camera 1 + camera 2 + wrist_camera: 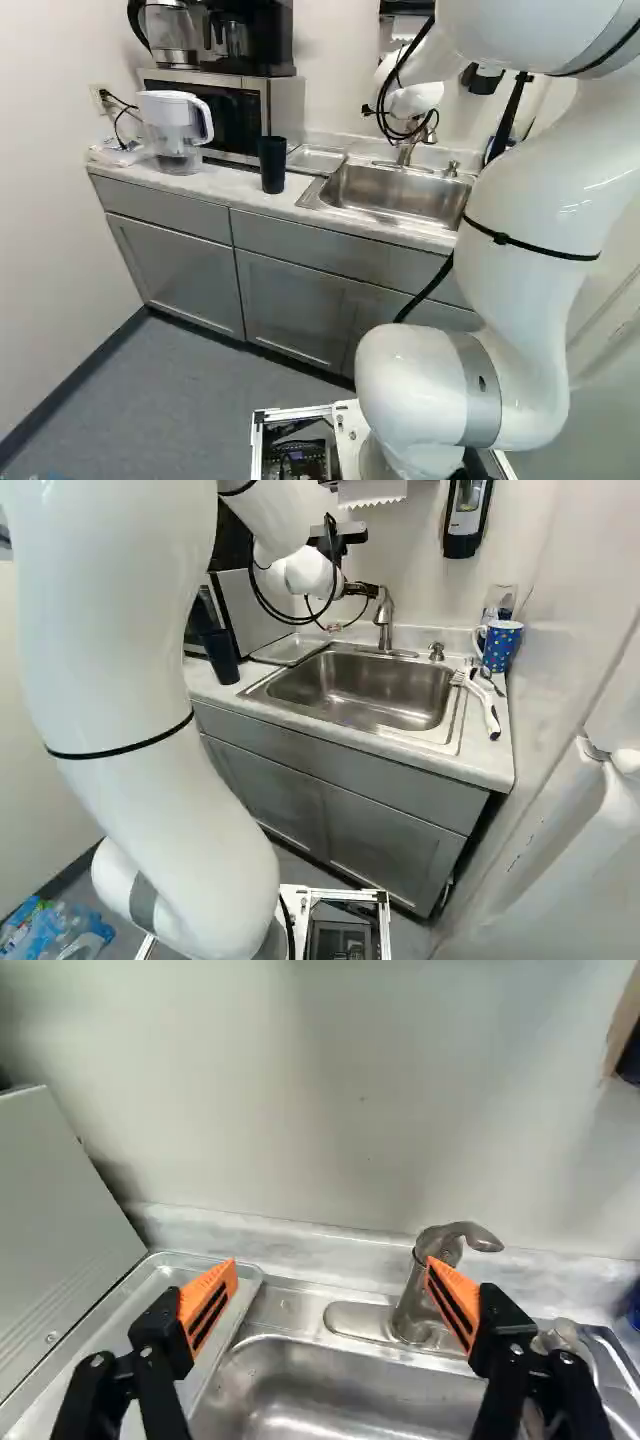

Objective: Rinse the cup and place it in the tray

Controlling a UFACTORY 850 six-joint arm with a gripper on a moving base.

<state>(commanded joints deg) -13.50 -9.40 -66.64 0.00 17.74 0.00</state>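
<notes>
white and bulky, my arm [530, 200] fills the right side of the left base view, closest to me, with the pale frame of the base [290, 412] at its foot. past the floor, i see gray cabinets [190, 275] under the counter. the dark cup [272, 165] stands upright on the counter, left of center in the upper half of the left base view, outside the sink [400, 685] and just beside the metal tray [318, 158]. at the right of the right base view, a white-handled brush [488, 712] lies by the sink, with a dotted blue mug [502, 645] behind it. i have the gripper [358, 608] up near the faucet [385, 620], its two fingers well apart; in the wrist view one orange pad [210, 1300] shows against the tray, the other overlaps the faucet. at upper left in the left base view, a pitcher [175, 125] stands by the microwave [280, 110], a coffee maker [250, 40] on top.
</notes>
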